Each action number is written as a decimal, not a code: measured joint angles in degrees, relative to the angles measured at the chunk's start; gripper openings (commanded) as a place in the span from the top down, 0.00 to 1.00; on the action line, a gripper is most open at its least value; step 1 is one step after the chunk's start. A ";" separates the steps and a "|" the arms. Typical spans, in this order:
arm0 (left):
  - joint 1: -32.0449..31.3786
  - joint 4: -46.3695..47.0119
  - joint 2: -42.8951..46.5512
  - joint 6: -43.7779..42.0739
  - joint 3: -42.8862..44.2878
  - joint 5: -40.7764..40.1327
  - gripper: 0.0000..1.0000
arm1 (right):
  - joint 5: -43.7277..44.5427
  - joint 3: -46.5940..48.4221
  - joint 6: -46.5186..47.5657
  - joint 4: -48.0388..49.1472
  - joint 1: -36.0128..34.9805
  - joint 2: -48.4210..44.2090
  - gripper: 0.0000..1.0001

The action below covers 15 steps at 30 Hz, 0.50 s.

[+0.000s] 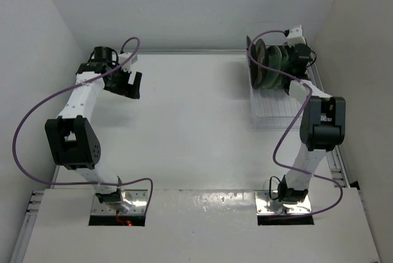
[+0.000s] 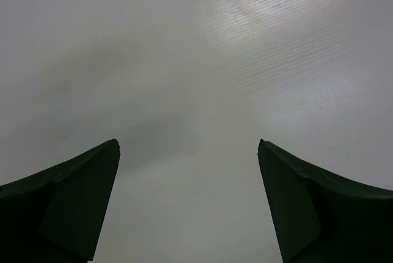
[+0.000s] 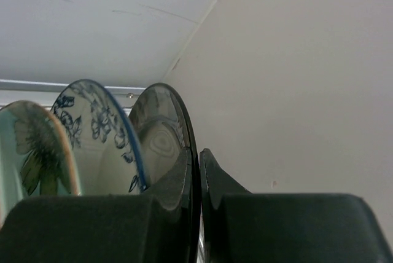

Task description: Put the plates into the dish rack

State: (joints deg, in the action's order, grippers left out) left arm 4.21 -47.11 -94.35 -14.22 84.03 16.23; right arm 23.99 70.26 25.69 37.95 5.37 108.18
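Note:
The white wire dish rack point(image 1: 273, 108) stands at the back right of the table. Several plates point(image 1: 267, 63) stand on edge in its far end. In the right wrist view, a mint-green flower plate point(image 3: 31, 152), a blue-white patterned plate point(image 3: 98, 131) and a cream plate with a dark grey rim point(image 3: 161, 133) stand side by side. My right gripper point(image 3: 199, 160) is shut on the rim of the dark-rimmed plate; in the top view it point(image 1: 293, 59) sits at the plates' right side. My left gripper point(image 1: 130, 85) is open and empty over bare table at the back left point(image 2: 187, 146).
White walls close in the table at the back and on both sides. The rack's near half point(image 1: 270, 118) holds no plates. Purple cables point(image 1: 37, 109) loop off both arms.

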 measured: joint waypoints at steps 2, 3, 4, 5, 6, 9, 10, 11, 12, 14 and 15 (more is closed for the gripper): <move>0.00 0.00 0.00 -0.09 0.00 -0.02 0.00 | -0.17 0.81 -0.83 0.50 0.61 0.81 0.93; 0.00 0.00 0.00 -0.09 0.00 -0.02 0.00 | -0.20 1.36 -1.18 0.55 0.79 1.25 0.93; 0.00 0.00 0.00 -0.11 0.00 -0.02 0.00 | -0.20 2.03 -1.42 0.52 0.87 1.81 0.93; 0.00 0.00 -0.02 -0.11 0.00 -0.02 0.00 | -0.13 2.78 -1.49 0.55 0.87 2.36 0.91; 0.00 0.02 -0.04 -0.11 0.00 -0.02 0.00 | 0.07 3.72 -1.51 0.50 0.87 3.02 0.83; 0.00 0.00 -0.20 -0.11 0.00 -0.02 0.00 | 1.01 6.78 -2.16 0.70 1.01 4.70 0.55; 0.00 0.00 -0.22 -0.11 0.00 -0.04 0.00 | 1.40 7.85 -2.43 1.27 1.14 5.27 0.52; 0.00 0.00 -0.26 -0.11 0.00 -0.04 0.00 | 1.64 8.59 -2.32 1.70 1.22 5.60 0.50; 0.00 0.00 -0.31 -0.11 0.00 -0.07 0.00 | 1.92 9.07 -2.49 2.43 1.33 5.70 0.49; 0.00 0.00 -0.37 -0.11 0.00 -0.07 0.00 | 2.36 9.84 -2.82 2.80 1.60 5.73 0.47; 0.00 0.00 -0.39 -0.11 0.00 -0.07 0.00 | 2.45 10.14 -2.91 2.99 1.68 5.73 0.47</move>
State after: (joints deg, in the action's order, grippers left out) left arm 4.21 -47.11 -94.74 -14.33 84.03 16.16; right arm 26.44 80.40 22.79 40.95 7.05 113.91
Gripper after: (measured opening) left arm 0.997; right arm 0.520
